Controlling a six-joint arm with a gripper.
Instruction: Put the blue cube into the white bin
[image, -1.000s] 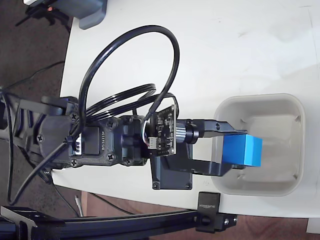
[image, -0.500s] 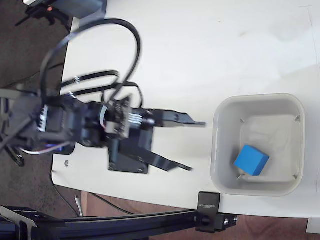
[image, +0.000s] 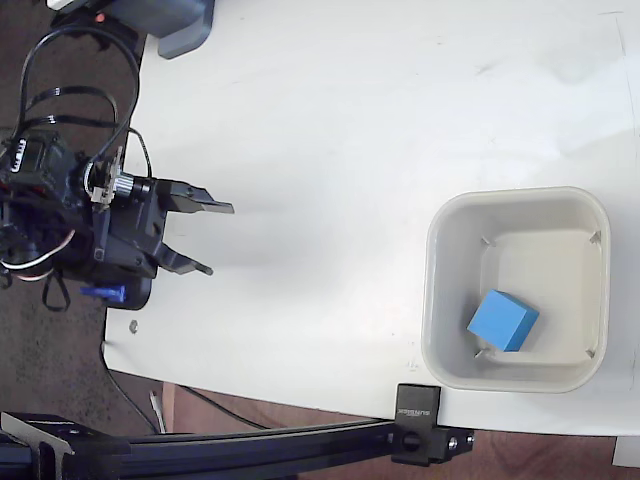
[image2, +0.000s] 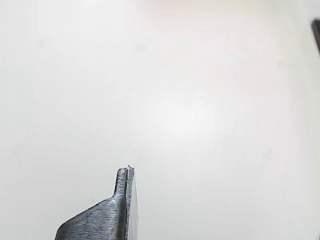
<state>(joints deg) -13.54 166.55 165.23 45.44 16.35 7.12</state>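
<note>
The blue cube (image: 503, 320) lies on the floor of the white bin (image: 452, 370), toward its lower left corner, at the right of the fixed view. My gripper (image: 220, 239) is far off at the table's left edge, open, with nothing between its two black fingers. In the wrist view only one dark fingertip (image2: 125, 177) shows at the bottom, over bare white table; neither cube nor bin appears there.
A grey-blue box (image: 180, 25) sits at the table's top left corner. A black clamp (image: 420, 425) and rail run along the table's lower edge, just below the bin. Black cables (image: 75, 60) loop above the arm at left.
One second ago the gripper held the cube over the bin. It let go, the cube dropped in, and the arm drew back leftward to the table's left edge.
</note>
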